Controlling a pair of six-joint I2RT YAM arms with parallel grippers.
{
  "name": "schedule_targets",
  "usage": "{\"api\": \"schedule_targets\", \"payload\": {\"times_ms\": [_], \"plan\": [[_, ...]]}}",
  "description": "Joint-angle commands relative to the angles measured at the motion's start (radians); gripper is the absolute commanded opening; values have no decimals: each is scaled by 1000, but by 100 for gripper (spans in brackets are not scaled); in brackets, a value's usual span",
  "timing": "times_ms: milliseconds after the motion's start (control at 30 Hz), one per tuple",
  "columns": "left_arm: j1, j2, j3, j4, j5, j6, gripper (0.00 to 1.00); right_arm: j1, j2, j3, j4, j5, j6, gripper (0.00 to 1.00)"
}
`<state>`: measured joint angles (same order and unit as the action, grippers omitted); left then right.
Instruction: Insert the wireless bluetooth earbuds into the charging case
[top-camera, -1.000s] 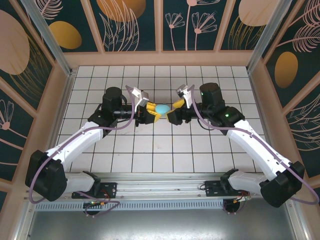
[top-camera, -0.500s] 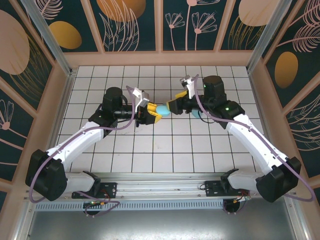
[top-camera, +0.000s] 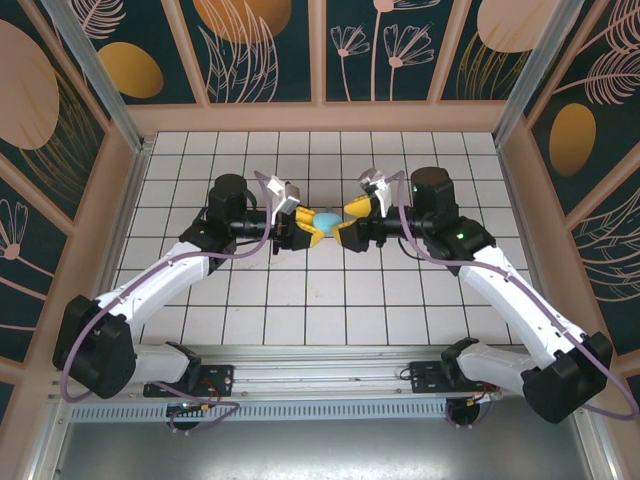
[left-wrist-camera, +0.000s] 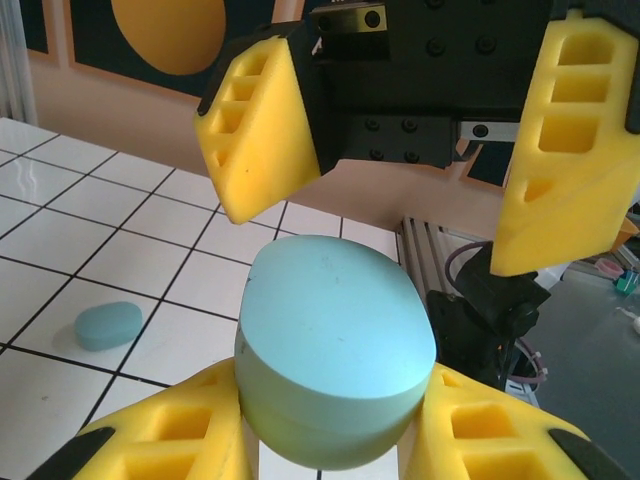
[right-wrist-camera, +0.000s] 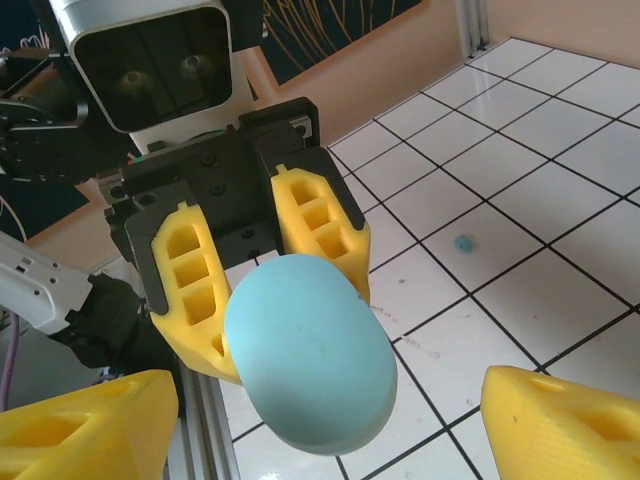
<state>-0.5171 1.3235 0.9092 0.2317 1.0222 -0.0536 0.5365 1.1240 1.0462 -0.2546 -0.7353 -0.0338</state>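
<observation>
Left wrist, smooth pale-blue oval charging case (left-wrist-camera: 335, 340) clenched by left end effector (left-wrist-camera: 330, 425), right end effector (left-wrist-camera: 400, 205) released

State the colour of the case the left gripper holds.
Light blue case, clearest in the left wrist view.

Over mid surface (top-camera: 300, 300), between fingers (left-wrist-camera: 170, 435) of left gripper (top-camera: 311, 226): case (top-camera: 326, 218). Opposite, on its right, flanking without touching: fingers (left-wrist-camera: 262, 125) of right gripper (top-camera: 347, 222). Down on the surface nearby: earbud (right-wrist-camera: 463, 241), oval piece (left-wrist-camera: 108, 326).

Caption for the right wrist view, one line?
Left pincer grips the closed charging case; open right pincer faces it.
</observation>
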Motion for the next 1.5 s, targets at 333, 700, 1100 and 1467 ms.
{"api": "schedule_targets", "payload": {"times_ms": [333, 700, 1100, 1467], "plan": [[-1, 3, 37, 9, 49, -10, 21, 41, 95, 71, -12, 6, -103, 72], [-1, -7, 28, 6, 61, -11, 21, 28, 132, 119, -21, 98, -21, 62], [-1, -27, 4, 25, 67, -27, 20, 21, 132, 115, 55, 238, 64, 65], [0, -33, -6, 28, 72, -33, 20, 22, 102, 112, 137, 295, 83, 66]]}}
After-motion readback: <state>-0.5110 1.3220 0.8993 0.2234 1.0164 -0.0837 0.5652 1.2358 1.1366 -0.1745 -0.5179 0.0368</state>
